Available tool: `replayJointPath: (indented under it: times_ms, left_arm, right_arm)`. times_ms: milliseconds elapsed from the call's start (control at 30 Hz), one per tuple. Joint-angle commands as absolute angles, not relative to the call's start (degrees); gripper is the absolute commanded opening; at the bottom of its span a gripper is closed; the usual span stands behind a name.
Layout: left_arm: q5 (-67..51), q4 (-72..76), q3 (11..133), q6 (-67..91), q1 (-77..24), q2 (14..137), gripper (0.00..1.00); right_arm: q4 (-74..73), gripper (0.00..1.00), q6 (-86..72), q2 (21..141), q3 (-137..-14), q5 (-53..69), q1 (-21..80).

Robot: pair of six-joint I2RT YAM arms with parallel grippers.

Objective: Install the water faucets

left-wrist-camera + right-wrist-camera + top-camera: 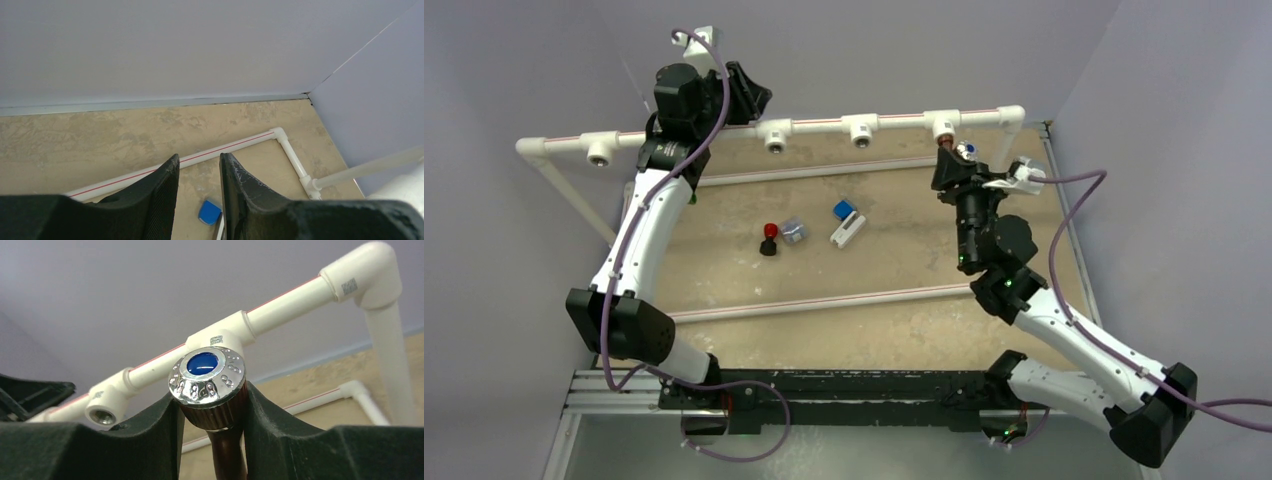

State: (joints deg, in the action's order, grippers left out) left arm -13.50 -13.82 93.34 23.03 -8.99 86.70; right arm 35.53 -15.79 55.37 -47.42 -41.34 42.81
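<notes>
I log: right pincer (210, 395) clamped on the reddish-brown faucet (207, 375), its chrome blue-centred cap just above the fingertips, white tee fitting (220, 336) close behind; left pincer (200, 157) apart, nothing between its fingers.

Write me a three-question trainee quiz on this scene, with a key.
1. True or false: the left gripper has nothing between its fingers.
2. What is the right gripper shut on? A) a red-and-black knob; B) the reddish-brown faucet; C) a white tee fitting.
3. Fill in: the cap on the held faucet's chrome handle is coloured ____.
Key: 1 true; 2 B; 3 blue.
</notes>
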Motion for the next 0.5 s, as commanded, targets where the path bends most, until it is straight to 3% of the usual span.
replayJointPath:
  times_ms: [0,467]
  left_arm:
    - [-16.7,-17.5,92.1,23.5,-9.1,84.9,0.34]
    - [-16.9,-17.3,91.7,23.5,-9.1,84.3,0.34]
  right_arm:
    - [32.5,0.00,-41.1,54.6,-45.3,-31.7,43.1]
    - [36.8,0.00,-75.4,49.3,-34.7,-22.6,36.0]
